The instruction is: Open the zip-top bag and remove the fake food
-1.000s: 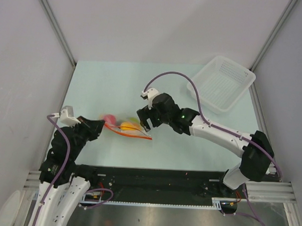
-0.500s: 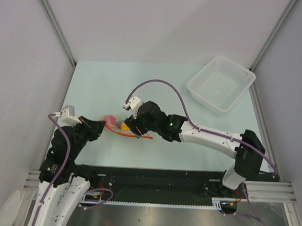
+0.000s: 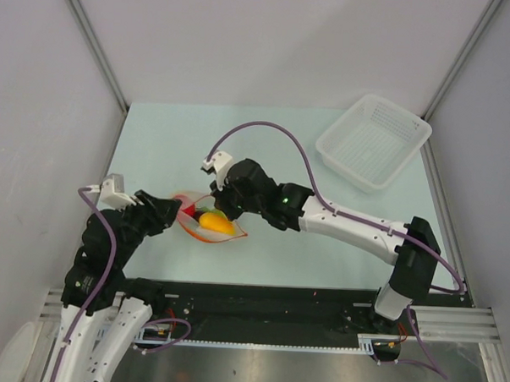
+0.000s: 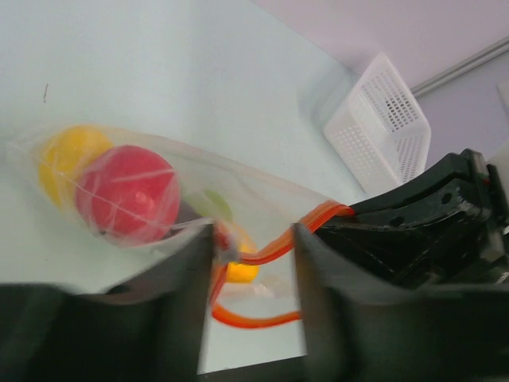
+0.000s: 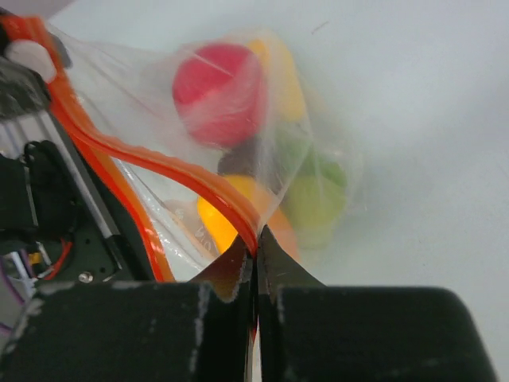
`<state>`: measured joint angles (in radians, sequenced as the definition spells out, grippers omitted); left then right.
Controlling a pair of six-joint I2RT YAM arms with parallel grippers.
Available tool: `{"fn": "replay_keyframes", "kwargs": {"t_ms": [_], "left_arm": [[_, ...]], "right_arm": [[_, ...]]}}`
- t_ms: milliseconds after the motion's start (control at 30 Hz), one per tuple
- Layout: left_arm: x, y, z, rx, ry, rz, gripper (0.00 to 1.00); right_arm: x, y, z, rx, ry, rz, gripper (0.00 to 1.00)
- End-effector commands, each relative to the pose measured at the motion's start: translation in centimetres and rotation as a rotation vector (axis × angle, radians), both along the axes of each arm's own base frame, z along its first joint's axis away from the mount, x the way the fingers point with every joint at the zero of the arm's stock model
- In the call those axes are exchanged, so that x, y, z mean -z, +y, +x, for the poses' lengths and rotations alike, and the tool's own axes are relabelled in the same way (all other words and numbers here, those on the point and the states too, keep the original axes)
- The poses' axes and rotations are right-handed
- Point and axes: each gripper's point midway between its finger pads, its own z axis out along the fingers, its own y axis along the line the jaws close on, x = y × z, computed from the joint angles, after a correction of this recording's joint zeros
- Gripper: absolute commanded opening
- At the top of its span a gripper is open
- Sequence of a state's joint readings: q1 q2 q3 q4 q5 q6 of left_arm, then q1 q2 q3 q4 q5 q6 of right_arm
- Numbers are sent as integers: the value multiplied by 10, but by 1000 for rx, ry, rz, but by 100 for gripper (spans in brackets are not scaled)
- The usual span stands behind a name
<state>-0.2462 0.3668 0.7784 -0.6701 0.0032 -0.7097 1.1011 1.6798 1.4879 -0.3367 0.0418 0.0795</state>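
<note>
The clear zip-top bag (image 3: 204, 231) lies between both arms, its orange-red zip strip (image 4: 270, 247) parted into two curved lips. Inside is the fake food: a red apple (image 4: 127, 191), a yellow fruit (image 4: 60, 155), an orange-yellow fruit (image 5: 227, 215) and green fruit (image 5: 318, 195). My right gripper (image 5: 256, 239) is shut on one lip of the zip strip, at the bag's far side (image 3: 221, 207). My left gripper (image 4: 253, 263) stands open at the bag's left end (image 3: 180, 211). Both zip lips run loosely between its fingers, one touching the left finger (image 4: 191, 278).
A white mesh basket (image 3: 373, 141) stands at the back right corner of the pale green table (image 3: 155, 144), also seen in the left wrist view (image 4: 382, 127). The right arm's body (image 4: 429, 223) fills the space just beyond the bag.
The right gripper swung left onto the bag and shut on its zip strip. The left gripper's jaws have come apart. The bag's mouth now gapes wider.
</note>
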Motion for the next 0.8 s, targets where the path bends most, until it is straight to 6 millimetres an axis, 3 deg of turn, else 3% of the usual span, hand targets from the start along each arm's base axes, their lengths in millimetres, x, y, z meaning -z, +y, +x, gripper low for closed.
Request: {"fn": "replay_keyframes", "kwargs": {"t_ms": [0, 133, 233, 500, 533, 667, 767], "left_arm": [[-23, 1, -5, 17, -57, 16, 61], [-38, -2, -19, 49, -111, -11, 77], [-37, -1, -29, 46, -88, -32, 77], [16, -1, -50, -1, 120, -136, 70], [29, -10, -51, 36, 163, -164, 70], [43, -32, -44, 140, 152, -228, 75], [51, -49, -35, 207, 156, -303, 73]], "right_arm": [[-39, 13, -6, 6, 90, 124, 0], [-43, 14, -2, 29, 152, 159, 0], [-41, 14, 5, 59, 212, 178, 0], [-38, 7, 22, 103, 313, 229, 0], [-39, 7, 20, 98, 316, 233, 0], [-42, 9, 17, 75, 305, 250, 0], [-42, 6, 15, 71, 308, 249, 0]]}}
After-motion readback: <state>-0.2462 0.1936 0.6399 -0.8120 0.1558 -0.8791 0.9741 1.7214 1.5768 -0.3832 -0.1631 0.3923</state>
